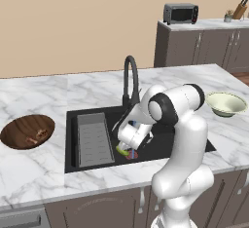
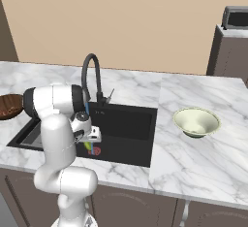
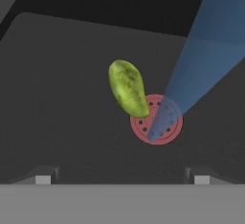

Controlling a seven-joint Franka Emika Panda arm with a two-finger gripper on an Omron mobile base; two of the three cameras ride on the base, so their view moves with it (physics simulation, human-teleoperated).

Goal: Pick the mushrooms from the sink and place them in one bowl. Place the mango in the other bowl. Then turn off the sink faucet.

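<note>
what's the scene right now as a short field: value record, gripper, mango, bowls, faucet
gripper: open, down in the sink, above the mango, not touching it
mango: on the sink floor, overlapping the edge of the red drain
wooden bowl: on the counter left of the sink, small brown pieces inside
pale bowl: on the counter right of the sink, looks empty
faucet: water stream running onto the drain

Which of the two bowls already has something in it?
The dark wooden bowl on the counter left of the sink; small brown pieces lie inside it. The pale green bowl on the right is empty.
</note>
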